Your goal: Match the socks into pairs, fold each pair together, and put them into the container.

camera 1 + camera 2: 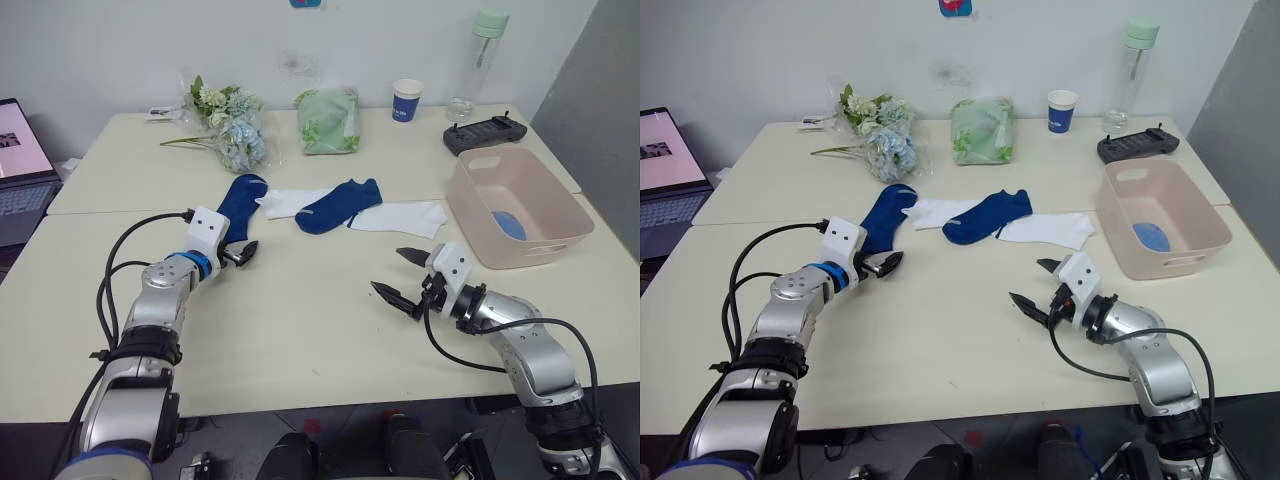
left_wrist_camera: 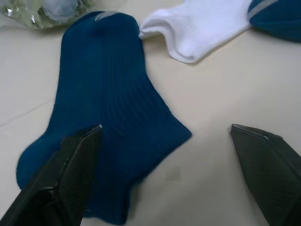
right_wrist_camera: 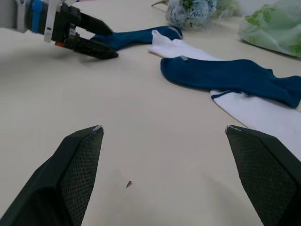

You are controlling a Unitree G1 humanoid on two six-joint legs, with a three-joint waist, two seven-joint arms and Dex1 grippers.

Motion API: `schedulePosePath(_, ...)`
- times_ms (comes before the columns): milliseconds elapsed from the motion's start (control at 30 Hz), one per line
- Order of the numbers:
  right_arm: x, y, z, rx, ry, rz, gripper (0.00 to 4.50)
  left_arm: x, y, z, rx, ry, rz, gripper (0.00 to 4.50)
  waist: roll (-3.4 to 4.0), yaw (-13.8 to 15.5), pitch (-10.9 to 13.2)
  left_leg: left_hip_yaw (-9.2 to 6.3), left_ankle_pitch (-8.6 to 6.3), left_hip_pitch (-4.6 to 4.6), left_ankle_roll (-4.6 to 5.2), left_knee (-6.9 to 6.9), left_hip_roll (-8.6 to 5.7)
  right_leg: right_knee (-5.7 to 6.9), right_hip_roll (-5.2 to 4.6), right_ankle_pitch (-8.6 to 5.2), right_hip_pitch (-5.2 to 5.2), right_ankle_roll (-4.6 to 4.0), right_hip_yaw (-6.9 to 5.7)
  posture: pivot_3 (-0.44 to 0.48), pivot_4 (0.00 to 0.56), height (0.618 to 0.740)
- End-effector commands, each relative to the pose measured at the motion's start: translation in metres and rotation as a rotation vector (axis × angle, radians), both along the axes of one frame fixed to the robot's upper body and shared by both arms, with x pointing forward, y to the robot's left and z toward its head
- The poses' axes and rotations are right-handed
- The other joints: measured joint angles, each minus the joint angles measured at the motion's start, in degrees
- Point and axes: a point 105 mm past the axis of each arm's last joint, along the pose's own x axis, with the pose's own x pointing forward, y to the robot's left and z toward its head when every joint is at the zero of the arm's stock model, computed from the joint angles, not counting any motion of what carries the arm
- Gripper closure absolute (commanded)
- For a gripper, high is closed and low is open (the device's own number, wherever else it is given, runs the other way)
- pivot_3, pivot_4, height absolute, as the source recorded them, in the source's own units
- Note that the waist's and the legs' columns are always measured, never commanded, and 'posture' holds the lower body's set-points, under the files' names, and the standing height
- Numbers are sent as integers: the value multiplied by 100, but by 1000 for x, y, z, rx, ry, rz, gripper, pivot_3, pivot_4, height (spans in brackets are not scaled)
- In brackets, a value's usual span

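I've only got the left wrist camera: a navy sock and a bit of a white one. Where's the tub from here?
Observer: The pink tub sits at the table's right edge, beyond the right gripper, whose jaws are open.
Operator: Anything in it?
Observer: Yes, a light blue item lies on its bottom. It looks like sock fabric, but I can't tell whether it is one sock or two.
Operator: How many socks are out on the table?
Observer: Four in a row. From the left: your navy sock, a white sock, a second navy sock and a second white sock.
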Motion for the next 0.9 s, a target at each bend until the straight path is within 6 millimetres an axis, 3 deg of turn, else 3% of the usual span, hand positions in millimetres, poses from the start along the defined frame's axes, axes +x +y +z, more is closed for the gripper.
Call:
schedulePosePath(33, -2, 3, 20, 28, -66, 11, 0, -1, 14, -15, 23, 79, 40, 591, 0, -4, -1, 1, 0, 3, 0, 1, 0, 3, 0, 0, 2, 0, 0, 0, 150, 740)
schedulePosePath(467, 4, 6, 23, 49, -64, -6, 0, -4, 16, -11, -184, 94, 69, 4461, 0, -29, -2, 3, 0, 3, 0, 1, 2, 7, 1, 0, -3, 0, 4, 0, 150, 740)
schedulePosePath(600, 6, 4, 23, 35, -73, 0, 0, -24, 15, -13, -187, 101, 29, 4461, 1, -39, -3, 4, 0, 3, 0, -2, 3, 5, 1, 0, -6, 0, 9, 0, 150, 740)
schedulePosePath(767, 8, 4, 25, 44, -79, 1, 0, -64, 9, -12, -186, 127, -10, 4461, 2, -62, -3, 3, -1, 2, 1, -7, 22, 4, -4, 0, -13, 1, 17, 0, 150, 740)
schedulePosePath(833, 9, 5, 28, 57, -80, 12, 0, -93, -12, -9, -251, 182, -82, 4461, 2, -79, -3, 3, -1, 2, 1, -6, 34, 3, -4, 0, -10, 1, 16, 0, 150, 740)
schedulePosePath(900, 9, 5, 29, 66, -76, 22, 0, -122, -51, -1, -332, 240, -203, 4461, 6, -55, 1, 9, -7, 2, 10, -7, 38, 2, -6, -3, -8, 4, 21, 0, 150, 740)
